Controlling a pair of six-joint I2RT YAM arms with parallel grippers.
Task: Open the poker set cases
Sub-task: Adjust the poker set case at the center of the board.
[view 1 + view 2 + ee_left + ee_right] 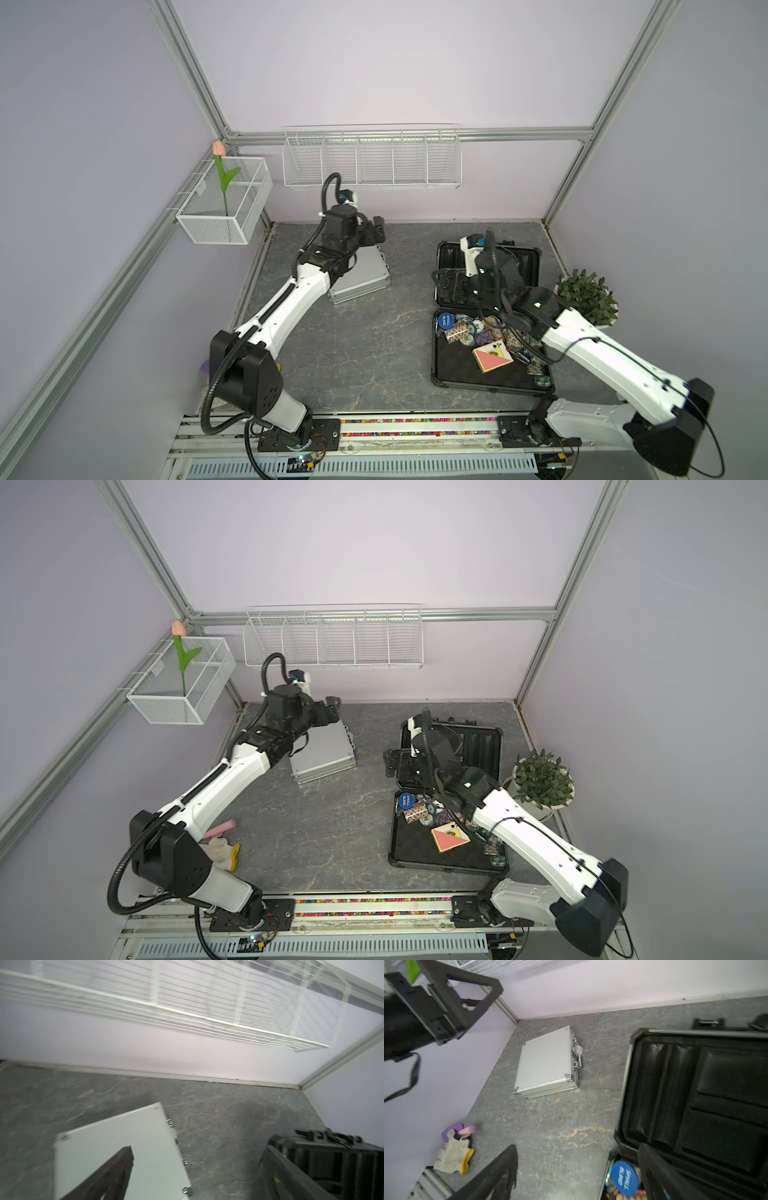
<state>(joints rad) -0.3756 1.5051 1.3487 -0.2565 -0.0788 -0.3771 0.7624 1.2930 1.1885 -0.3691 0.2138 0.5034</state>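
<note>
Taking the table [374, 353] in a top view as a clock face with 12 at the back wall, a mesh basket [216, 230] holding a tulip [219, 148] hangs off the wall past 10 o'clock. A glove [220, 850] lies near 8.

The left gripper [199, 1149] hangs over the far end of the silver case [361, 274]. Its fingers are spread wide with nothing between them. That case lies flat at about 10 o'clock with its lid down.

The dark case [457, 370] sits at 3 o'clock. It is open, with its lid laid back toward 12. Chips [469, 328], a card deck [492, 355] and a blue disc [444, 321] lie loose in its base.

The right gripper [577, 1153] hovers over the case's 9 o'clock edge, fingers apart and empty.

A potted plant [588, 297] stands just beside the case at its 3 o'clock.
</note>
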